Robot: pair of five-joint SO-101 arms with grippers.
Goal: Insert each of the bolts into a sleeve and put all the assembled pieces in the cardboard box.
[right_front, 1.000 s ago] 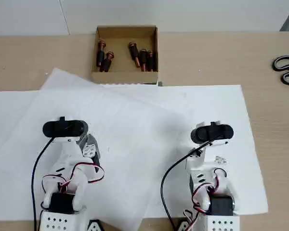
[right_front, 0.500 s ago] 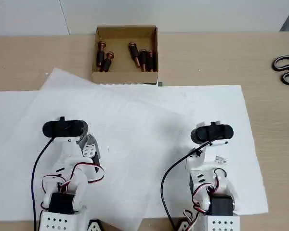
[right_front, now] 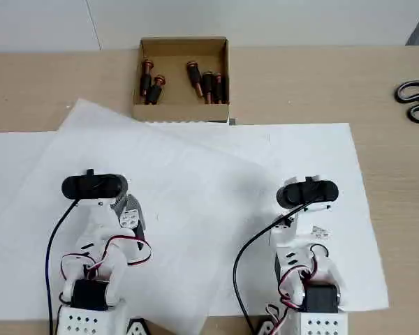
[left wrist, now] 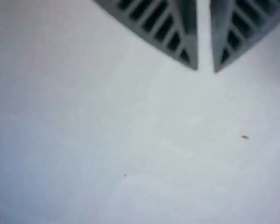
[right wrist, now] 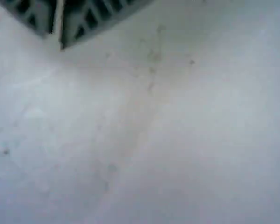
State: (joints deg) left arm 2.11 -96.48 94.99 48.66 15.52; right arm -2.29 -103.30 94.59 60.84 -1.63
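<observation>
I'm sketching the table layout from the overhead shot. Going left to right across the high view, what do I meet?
In order: one arm → cardboard box with the assembled pieces in it → the other arm → scissors. The white paper spans most of the width, so it is left out.

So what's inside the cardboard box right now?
Five copper bolts in dark sleeves lie in the cardboard box: two together, three clustered apart. Its near wall hides some floor.
</observation>
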